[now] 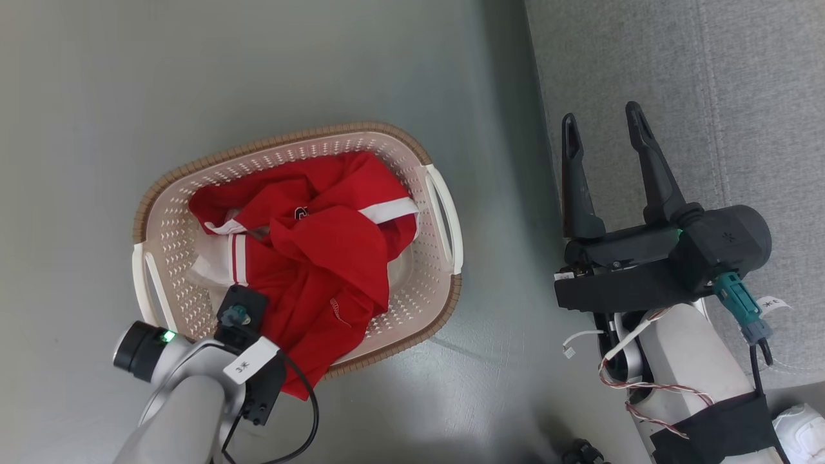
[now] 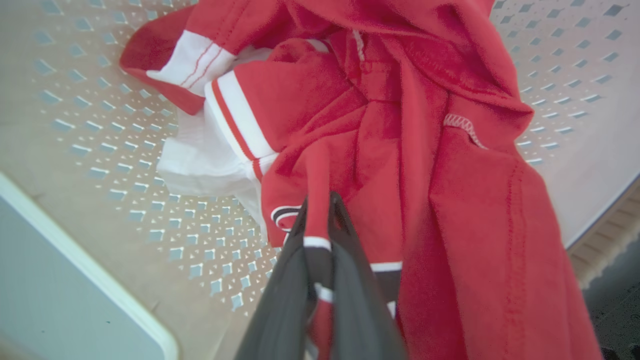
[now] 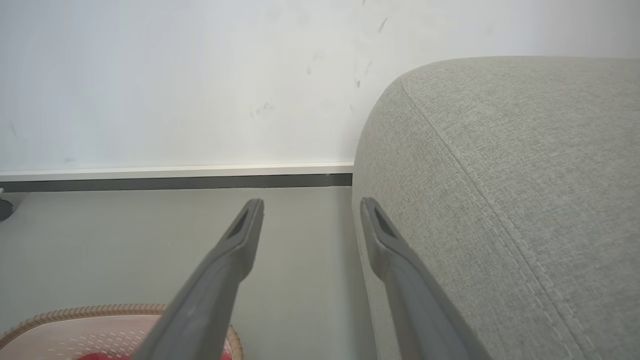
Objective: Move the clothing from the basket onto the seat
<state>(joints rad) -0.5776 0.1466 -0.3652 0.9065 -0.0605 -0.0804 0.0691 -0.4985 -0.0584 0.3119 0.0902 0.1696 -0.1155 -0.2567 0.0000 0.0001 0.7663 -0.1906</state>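
Head view, left to right. Left: the basket (image 1: 290, 138) stands on the floor (image 1: 322, 58) with the clothing (image 1: 322, 258) heaped inside and one hem trailing over the near rim. The left hand (image 2: 320, 212), in its own wrist view, is pinched narrow on a red fold with a white stripe, and the fold lies level with the heap. Centre: floor separates basket and seat. Right: the right hand (image 1: 601, 115) hovers wide and empty over the edge of the seat (image 1: 709, 96), which carries no garment in the part shown. Judged progress: first grasp made, every transfer remaining. Unclear: the left fingers lie hidden beneath their own wrist in the head view; the garment count cannot be told; the seat is cut off at the right.
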